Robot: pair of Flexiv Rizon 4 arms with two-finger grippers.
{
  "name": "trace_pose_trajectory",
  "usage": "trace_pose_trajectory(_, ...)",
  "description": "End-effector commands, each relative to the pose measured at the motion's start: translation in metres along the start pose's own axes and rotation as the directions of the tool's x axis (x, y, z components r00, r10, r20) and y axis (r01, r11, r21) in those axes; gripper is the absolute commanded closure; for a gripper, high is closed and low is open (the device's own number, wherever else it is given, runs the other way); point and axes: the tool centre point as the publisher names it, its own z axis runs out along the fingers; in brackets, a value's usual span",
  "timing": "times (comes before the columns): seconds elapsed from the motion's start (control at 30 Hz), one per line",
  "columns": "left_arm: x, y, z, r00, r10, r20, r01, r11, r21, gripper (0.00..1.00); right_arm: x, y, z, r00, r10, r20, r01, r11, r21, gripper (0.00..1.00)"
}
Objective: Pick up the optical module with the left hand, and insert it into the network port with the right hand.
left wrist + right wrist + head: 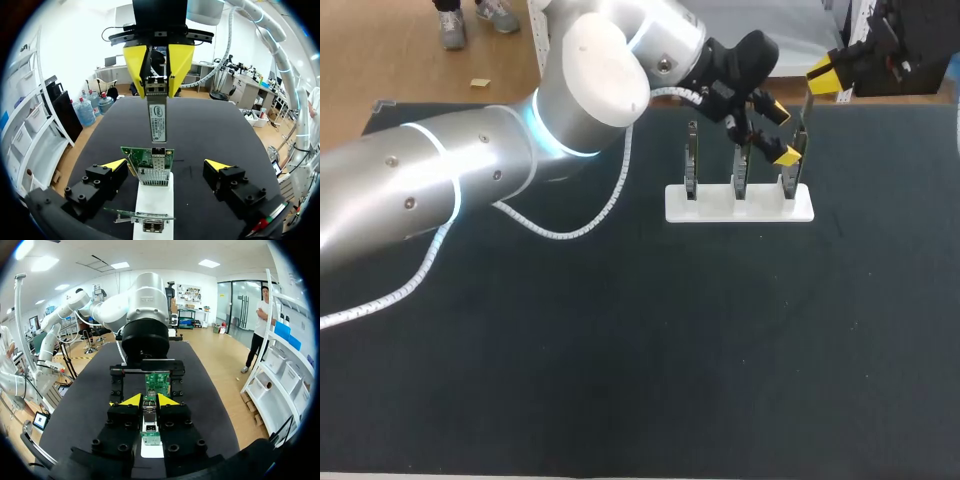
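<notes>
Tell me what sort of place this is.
Likely a robotics test bench: a dark table, circuit boards upright in a white rack, and the right gripper holding an optical module near one board that the open left gripper straddles.

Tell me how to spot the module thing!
Find the white stand on the dark table, with a green card upright in it. Just above the card, the right gripper pinches the module: the only slim silver bar with a white label, pointing down.
</notes>
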Motion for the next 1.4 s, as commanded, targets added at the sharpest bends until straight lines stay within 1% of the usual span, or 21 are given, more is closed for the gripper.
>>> trace_pose_trajectory(0.03,0.0002,-0.0006,-0.0003,1.000,-0.002,-0.010,0.002,1.000,0.002,0.00,0.0000,-0.0001,0.0010,1.000,0.000,0.001,0.000,1.000,0.000,1.00)
trace_pose_trajectory(0.43,0.0035,-0.0026,0.0001,0.999,-0.001,-0.035,0.001,1.000,0.001,0.00,-0.0003,0.0004,0.0008,1.000,-0.004,-0.001,0.004,1.000,0.005,1.00)
trace_pose_trajectory(0.73,0.0036,-0.0036,0.0004,1.000,-0.001,-0.031,0.001,1.000,0.002,0.00,-0.0005,0.0018,0.0016,1.000,-0.003,0.000,0.003,1.000,0.005,1.00)
trace_pose_trajectory(1.07,0.0046,-0.0035,0.0001,0.999,-0.003,-0.053,0.003,1.000,0.008,0.00,-0.0007,0.0015,0.0014,1.000,-0.006,0.002,0.006,1.000,0.006,1.00)
trace_pose_trajectory(1.4,0.0046,-0.0035,0.0001,0.999,-0.003,-0.053,0.003,1.000,0.008,0.00,-0.0014,-0.0001,0.0016,1.000,-0.011,0.005,0.011,1.000,0.002,1.00)
